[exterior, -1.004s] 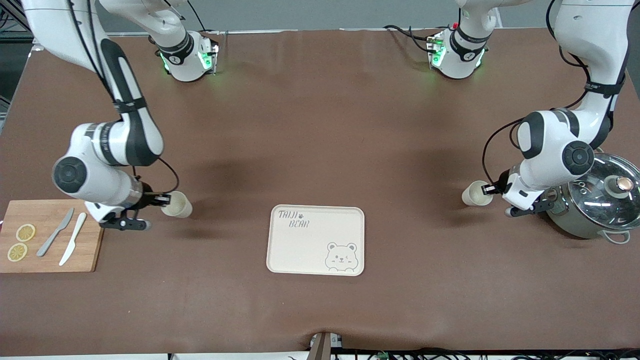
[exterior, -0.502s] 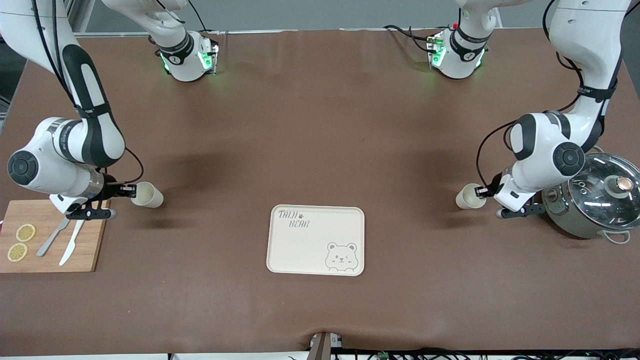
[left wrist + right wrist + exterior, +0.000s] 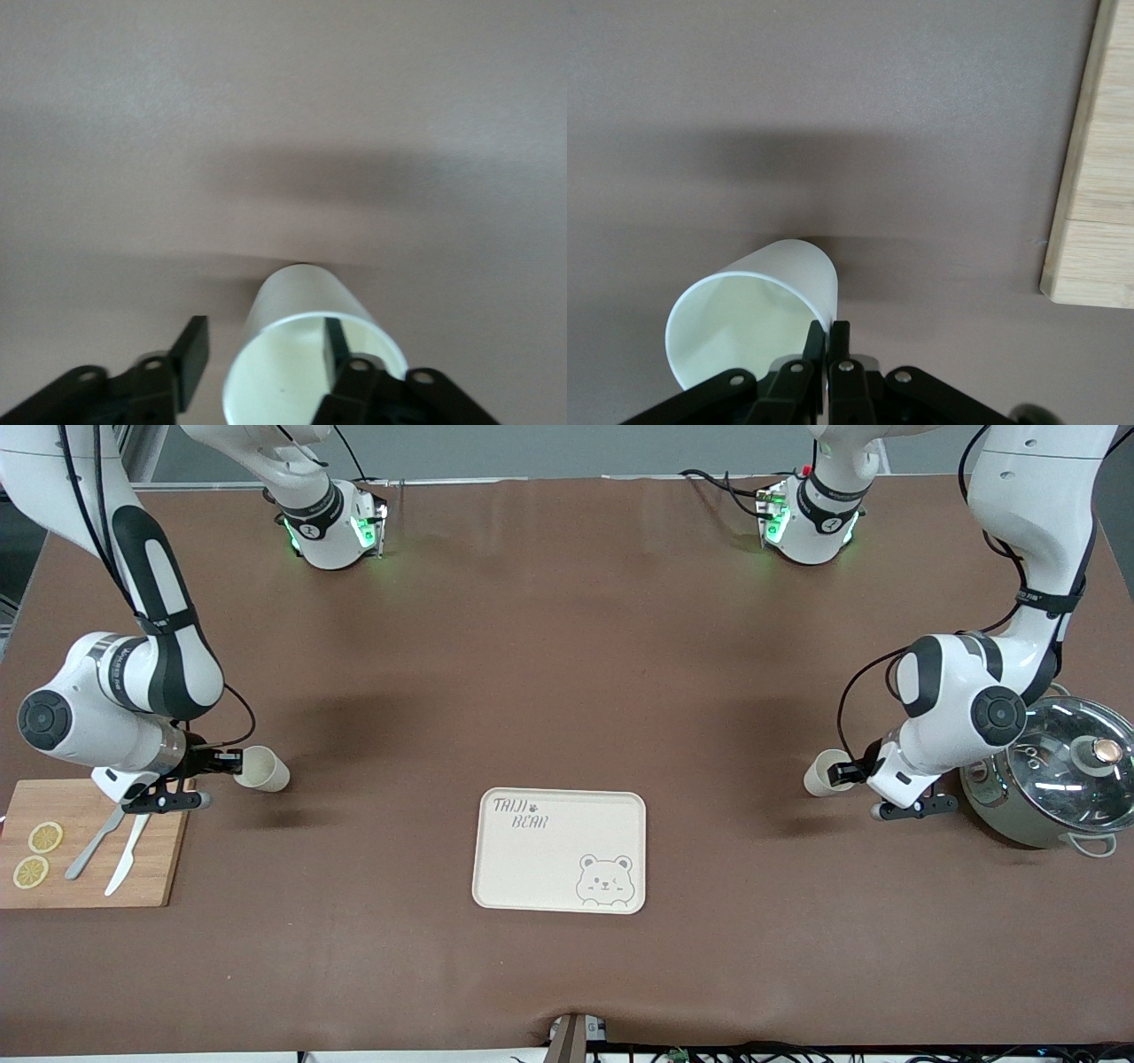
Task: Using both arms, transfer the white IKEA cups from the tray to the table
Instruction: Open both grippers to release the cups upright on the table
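Two cups (image 3: 263, 769) (image 3: 824, 772) | right gripper (image 3: 829, 339) pinching rim | left gripper (image 3: 261, 350) parted

table (image 3: 567, 646): plain brown, matt, with soft darker shadows
cups (image 3: 261, 769) (image 3: 822, 772): cream-white outside, a little yellowish inside, no pattern
tray (image 3: 532, 868): cream-beige, with grey drawn letters and a grey bear face in one corner
cutting board (image 3: 159, 868): light wood with fine grain
lemon slices (image 3: 37, 855): yellow with pale rim
knives (image 3: 115, 849): one grey, one white
pot (image 3: 1019, 824): dull grey-green body, shiny glass lid with a copper knob
arms (image 3: 159, 664) (image 3: 974, 691): white with black bands, green lights at the bases
grippers (image 3: 828, 341) (image 3: 257, 354): black
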`<move>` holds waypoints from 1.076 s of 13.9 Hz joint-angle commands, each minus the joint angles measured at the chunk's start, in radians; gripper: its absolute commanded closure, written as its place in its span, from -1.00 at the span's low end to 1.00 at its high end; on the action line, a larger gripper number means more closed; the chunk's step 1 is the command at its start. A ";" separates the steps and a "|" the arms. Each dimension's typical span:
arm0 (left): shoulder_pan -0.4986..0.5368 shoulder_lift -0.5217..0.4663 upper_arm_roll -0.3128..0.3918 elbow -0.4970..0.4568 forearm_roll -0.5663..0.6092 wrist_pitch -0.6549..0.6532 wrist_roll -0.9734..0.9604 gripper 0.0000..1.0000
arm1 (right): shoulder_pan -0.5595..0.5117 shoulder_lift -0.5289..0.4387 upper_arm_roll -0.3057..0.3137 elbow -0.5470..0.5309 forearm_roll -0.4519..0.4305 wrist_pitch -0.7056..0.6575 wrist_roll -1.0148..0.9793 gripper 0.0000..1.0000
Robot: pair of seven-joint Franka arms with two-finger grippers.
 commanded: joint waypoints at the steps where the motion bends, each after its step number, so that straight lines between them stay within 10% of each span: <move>1: 0.003 -0.054 -0.011 -0.001 -0.025 -0.030 -0.008 -1.00 | -0.020 -0.008 0.019 -0.013 -0.016 0.014 -0.011 0.55; 3: 0.002 -0.097 -0.011 0.007 -0.025 -0.083 -0.021 -1.00 | -0.020 0.013 0.019 -0.014 -0.014 0.045 -0.009 0.28; 5: 0.003 -0.140 -0.021 0.030 -0.025 -0.165 -0.024 -1.00 | -0.020 0.012 0.021 -0.008 -0.012 0.041 -0.005 -0.90; 9: 0.003 -0.171 -0.034 0.122 -0.025 -0.350 -0.047 -1.00 | -0.015 0.001 0.021 0.109 -0.011 -0.158 0.005 -1.00; 15: 0.006 -0.199 -0.034 0.240 -0.020 -0.541 -0.041 -1.00 | -0.017 0.097 0.021 0.625 -0.005 -0.421 -0.015 -1.00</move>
